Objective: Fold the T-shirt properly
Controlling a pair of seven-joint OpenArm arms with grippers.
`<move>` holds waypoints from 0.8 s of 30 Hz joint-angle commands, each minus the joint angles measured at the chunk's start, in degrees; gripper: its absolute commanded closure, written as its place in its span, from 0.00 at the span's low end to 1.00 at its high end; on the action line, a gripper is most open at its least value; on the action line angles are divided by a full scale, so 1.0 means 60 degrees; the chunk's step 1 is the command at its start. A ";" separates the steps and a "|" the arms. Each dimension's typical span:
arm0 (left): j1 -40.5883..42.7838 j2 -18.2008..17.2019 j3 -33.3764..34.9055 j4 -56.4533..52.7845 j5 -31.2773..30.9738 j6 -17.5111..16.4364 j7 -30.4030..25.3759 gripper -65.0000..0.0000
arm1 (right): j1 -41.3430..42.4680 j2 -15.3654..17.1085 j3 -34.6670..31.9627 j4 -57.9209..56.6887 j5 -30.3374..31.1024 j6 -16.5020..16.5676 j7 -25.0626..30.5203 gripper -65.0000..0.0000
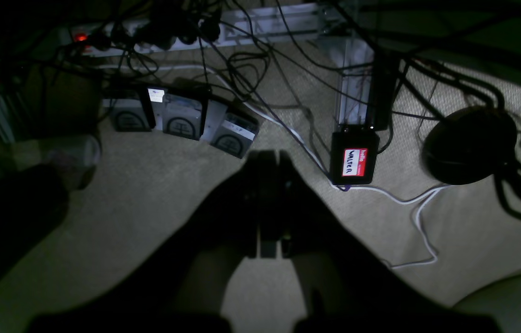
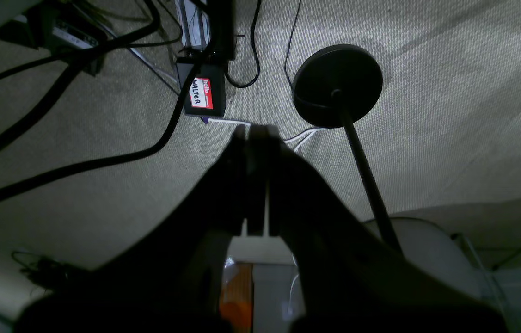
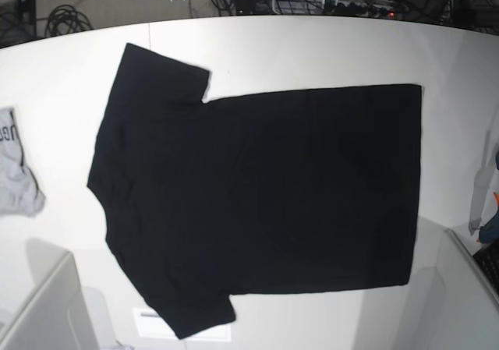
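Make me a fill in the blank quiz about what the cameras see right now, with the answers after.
1. The T-shirt lying flat in the base view is ____ in color.
2. The grey garment lies at the ____ edge of the base view.
3. The name written on the red-and-white sticker is ____.
4. The base of the stand in the right wrist view is ____ in shape.

Missing words: black; left; Walter; round

The T-shirt (image 3: 265, 194) is plain black — it lies on a white surface (image 3: 312, 50). The garment (image 3: 15, 171) is pale grey with dark lettering. The name label (image 1: 354, 162) is red and white — dark writing on the white — and 1 light (image 1: 80, 36) glows red.
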 commanded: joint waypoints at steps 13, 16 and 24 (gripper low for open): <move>0.0888 -0.0040 -0.0031 0.0119 -0.0005 0.0050 -0.0067 1.00 | -0.0092 0.0045 0.0009 0.0008 -0.0009 0.0064 -0.0665 1.00; 0.0844 -0.0055 -0.0002 0.0104 -0.0005 0.0050 0.0007 1.00 | -0.0092 0.0059 0.0009 0.0008 -0.0009 0.0064 -0.0665 1.00; 0.1211 -0.0231 -0.0016 0.0559 -0.0005 0.0035 0.0270 1.00 | -0.0956 0.0059 0.0068 0.1195 0.0035 0.0064 -0.0694 1.00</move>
